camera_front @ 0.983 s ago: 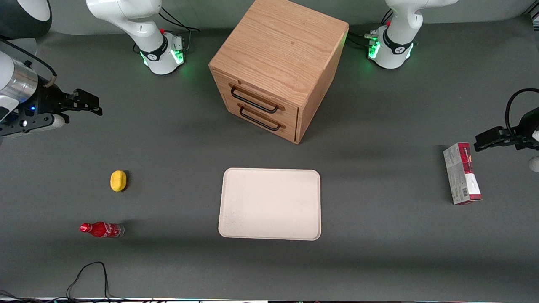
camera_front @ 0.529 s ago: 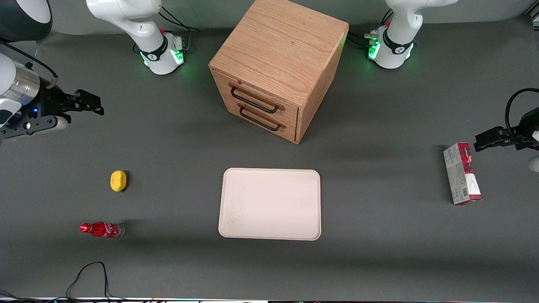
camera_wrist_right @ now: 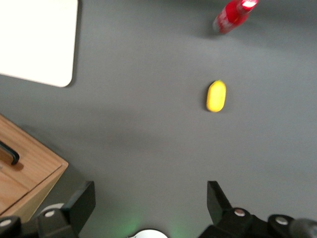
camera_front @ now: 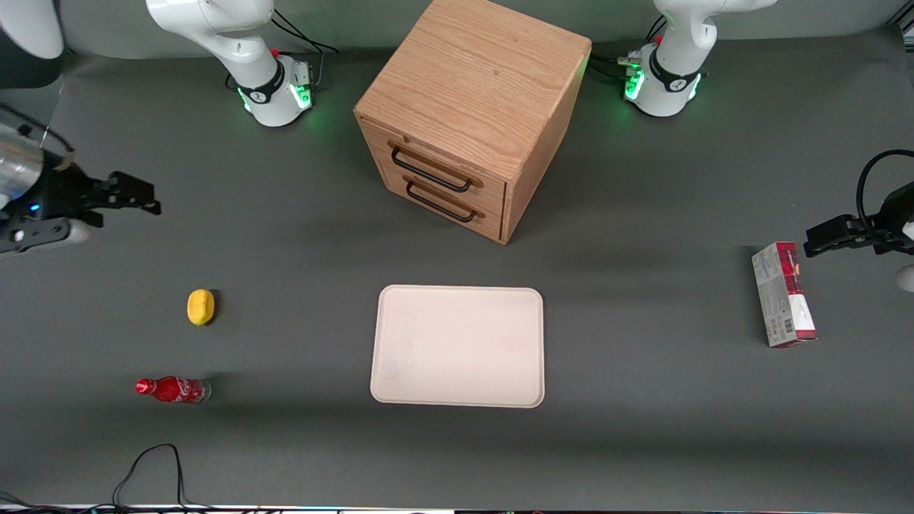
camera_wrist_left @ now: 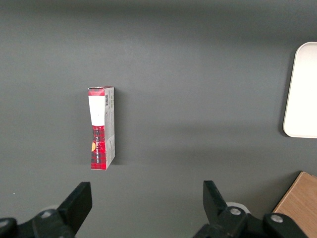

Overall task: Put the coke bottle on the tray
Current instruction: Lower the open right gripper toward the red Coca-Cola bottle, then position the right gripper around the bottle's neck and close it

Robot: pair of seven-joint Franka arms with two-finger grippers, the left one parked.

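The coke bottle (camera_front: 172, 390) is small and red with a red cap and a clear base; it lies on its side on the table, near the front camera at the working arm's end, and shows in the right wrist view (camera_wrist_right: 233, 16). The cream-beige tray (camera_front: 458, 345) lies flat mid-table in front of the wooden cabinet; its corner shows in the right wrist view (camera_wrist_right: 37, 39). My right gripper (camera_front: 139, 197) hangs open and empty above the table, farther from the front camera than the bottle, with the fingers wide apart in the right wrist view (camera_wrist_right: 148, 203).
A yellow lemon-like lump (camera_front: 201, 307) lies between the gripper and the bottle. A wooden two-drawer cabinet (camera_front: 468, 114) stands farther from the camera than the tray. A red and grey carton (camera_front: 783, 294) lies toward the parked arm's end. A black cable (camera_front: 146, 467) loops near the table's front edge.
My right gripper has drawn back toward the working arm's table end and come slightly nearer the front camera. The bottle, the lump and the tray have not moved.
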